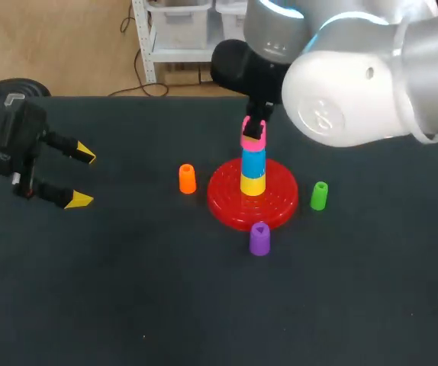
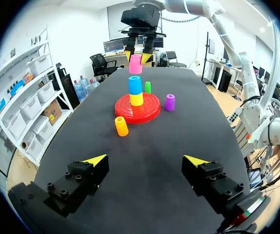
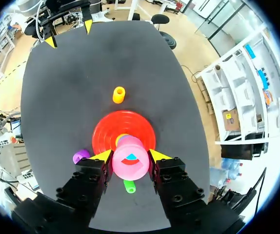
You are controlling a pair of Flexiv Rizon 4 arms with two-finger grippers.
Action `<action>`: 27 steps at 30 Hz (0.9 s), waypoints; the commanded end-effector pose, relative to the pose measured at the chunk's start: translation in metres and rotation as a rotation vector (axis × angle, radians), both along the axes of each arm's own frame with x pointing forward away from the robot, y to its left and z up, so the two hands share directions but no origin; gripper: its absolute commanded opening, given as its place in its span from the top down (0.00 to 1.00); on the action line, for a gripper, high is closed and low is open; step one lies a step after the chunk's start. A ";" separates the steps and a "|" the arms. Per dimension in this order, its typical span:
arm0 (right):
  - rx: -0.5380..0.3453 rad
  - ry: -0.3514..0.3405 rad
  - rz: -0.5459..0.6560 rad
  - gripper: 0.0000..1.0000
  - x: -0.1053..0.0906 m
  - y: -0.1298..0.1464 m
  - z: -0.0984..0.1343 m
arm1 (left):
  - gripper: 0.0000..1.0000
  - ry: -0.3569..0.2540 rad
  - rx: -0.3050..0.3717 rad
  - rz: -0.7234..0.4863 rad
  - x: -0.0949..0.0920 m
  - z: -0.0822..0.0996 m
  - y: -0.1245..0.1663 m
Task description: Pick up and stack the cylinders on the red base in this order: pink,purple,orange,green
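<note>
In the right wrist view the pink cylinder point(image 3: 130, 165) hides most of the stack point(image 3: 122, 140) on the red base point(image 3: 106, 131), and the green cylinder point(image 3: 129, 186) shows only partly behind it.

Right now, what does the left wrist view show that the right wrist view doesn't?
Only left wrist: the stack side-on, blue cylinder on yellow cylinder, with the pink cylinder held just above, apparently not seated. Only right wrist: a look down through the pink cylinder's hollow, blue showing inside. Both: red base, orange cylinder, purple cylinder and green cylinder off the base, right claw shut on the pink cylinder, left claw open.
</note>
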State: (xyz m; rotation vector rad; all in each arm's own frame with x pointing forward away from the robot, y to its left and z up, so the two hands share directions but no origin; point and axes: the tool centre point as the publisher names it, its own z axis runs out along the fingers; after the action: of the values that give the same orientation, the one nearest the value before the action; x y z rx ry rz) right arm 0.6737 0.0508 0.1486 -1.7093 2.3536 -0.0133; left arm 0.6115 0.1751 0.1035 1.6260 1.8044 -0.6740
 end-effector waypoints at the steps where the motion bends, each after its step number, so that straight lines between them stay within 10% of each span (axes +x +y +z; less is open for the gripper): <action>1: -0.008 0.019 0.005 1.00 0.010 0.002 -0.008 | 0.00 -0.004 -0.003 0.000 0.000 -0.001 0.001; 27: -0.044 0.059 0.005 1.00 0.013 -0.001 -0.023 | 0.00 -0.004 -0.003 0.000 0.000 -0.001 0.001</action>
State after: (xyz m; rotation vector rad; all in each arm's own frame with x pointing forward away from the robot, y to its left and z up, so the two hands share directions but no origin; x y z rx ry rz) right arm 0.6869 0.0487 0.1287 -1.7571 2.4055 -0.0149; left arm 0.6115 0.1751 0.1035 1.6260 1.8045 -0.6741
